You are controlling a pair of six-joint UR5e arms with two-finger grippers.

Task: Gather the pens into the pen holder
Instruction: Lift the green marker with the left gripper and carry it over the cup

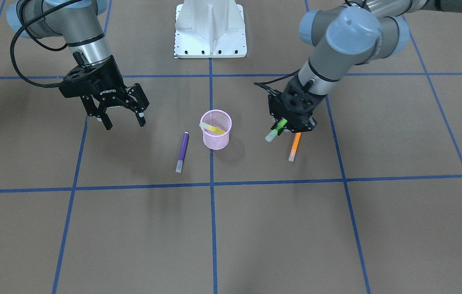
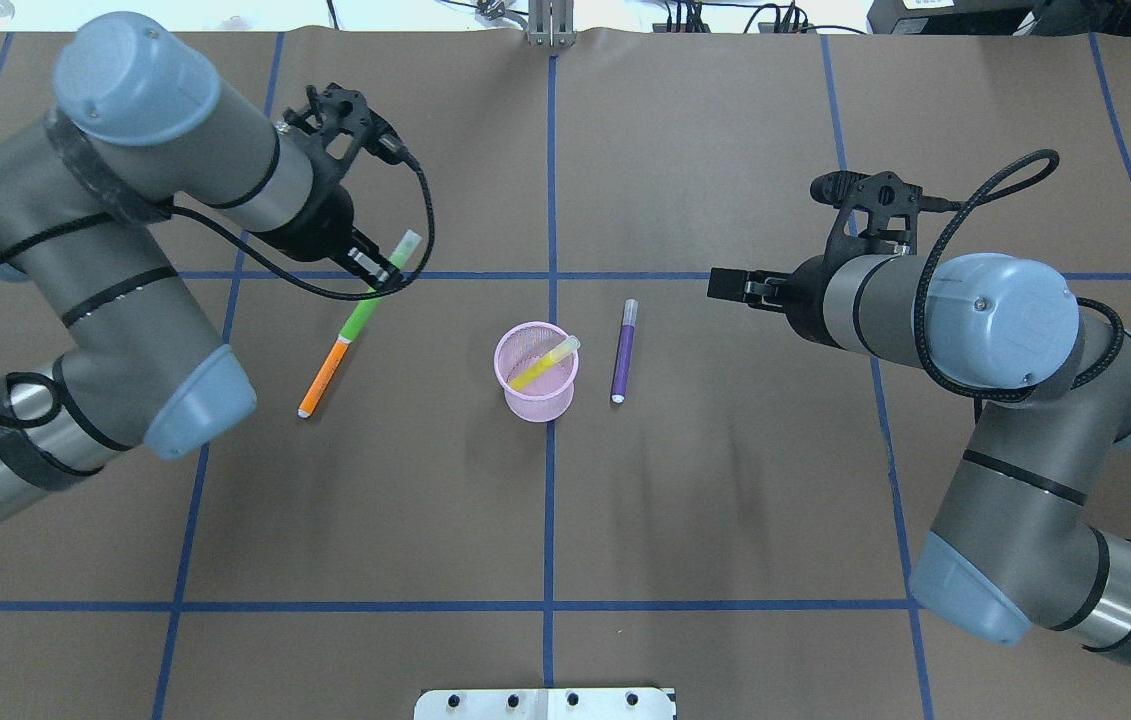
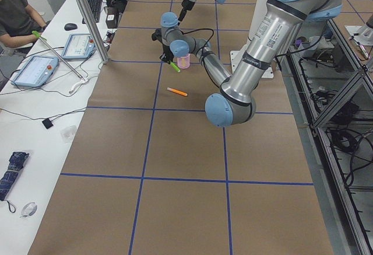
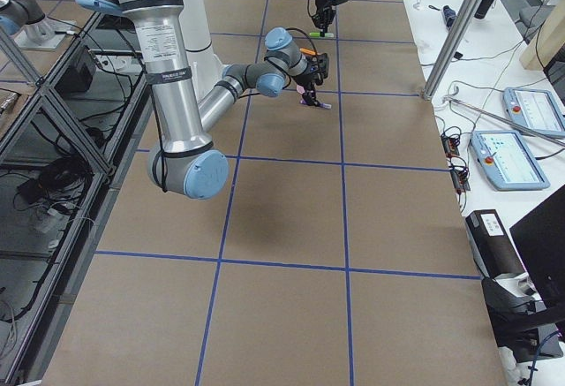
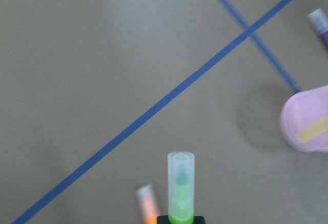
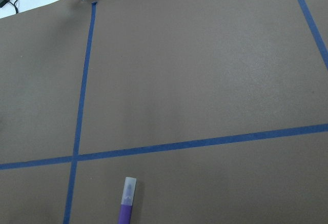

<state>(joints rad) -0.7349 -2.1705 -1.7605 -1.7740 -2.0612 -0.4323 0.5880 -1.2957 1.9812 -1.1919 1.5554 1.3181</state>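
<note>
My left end effector (image 2: 372, 270) is clamped on the green pen (image 2: 363, 312). I grip it partway along the barrel, and its pale cap pokes out ahead of the fingers, away from my base. The pen holder (image 2: 537, 405) stands well off to that end effector's right and a little back toward my base; in the left wrist view it shows only at the right edge.

That offset decides the next move. I judge I must carry the pen sideways across to the holder and then swing its long axis from this shallow slant to near upright, or it will meet the rolled rim instead of dropping in. The yellow pen (image 2: 543, 362) already leans inside, cap over the rim on the far right side, so the clearer opening is on the side facing my left arm.

The orange pen (image 2: 323, 378) lies on the desk (image 2: 725, 520) further left of the holder, in line with the green one. The purple pen (image 2: 624, 350) lies just right of the holder, pointing away from my base and nearer my right end effector (image 1: 125, 122), whose fingers are spread and hold nothing.
</note>
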